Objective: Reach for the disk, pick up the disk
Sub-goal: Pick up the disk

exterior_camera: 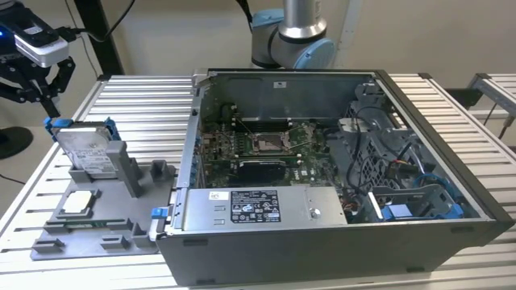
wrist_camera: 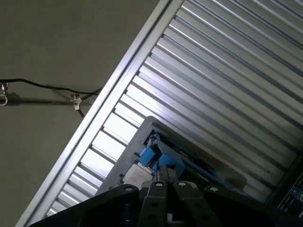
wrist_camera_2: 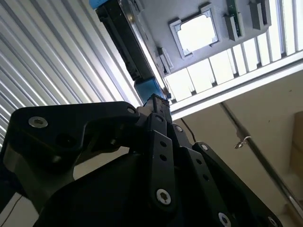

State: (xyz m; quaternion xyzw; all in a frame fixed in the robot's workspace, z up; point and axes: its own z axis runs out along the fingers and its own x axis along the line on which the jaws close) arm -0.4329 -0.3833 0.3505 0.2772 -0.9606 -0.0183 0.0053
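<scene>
Exterior view: the disk (exterior_camera: 87,148) stands on edge in a grey plastic stand (exterior_camera: 129,169) on the slatted metal desk (exterior_camera: 137,103), off to the exterior view's left of the open case (exterior_camera: 322,241). It's a flat silver-grey slab with a white label and a blue bracket (exterior_camera: 53,124) around it. The black pincer (exterior_camera: 54,115) hangs right over its upper corner. It's pulled in to a narrow V just above the blue plastic, shut with nothing in it.

Second wrist view: the disk (wrist_camera_2: 124,38) shows edge-on, dark and thin, running straight away from the pincer (wrist_camera_2: 156,100). The blue end sits right at the tip, jaws together. A shiny square chip (wrist_camera_2: 196,33) lies near it on the grey stand.

First wrist view: the bracket (wrist_camera: 154,157) sits right by the pincer (wrist_camera: 163,177), with the ribbed desk (wrist_camera: 213,71) behind.
</scene>
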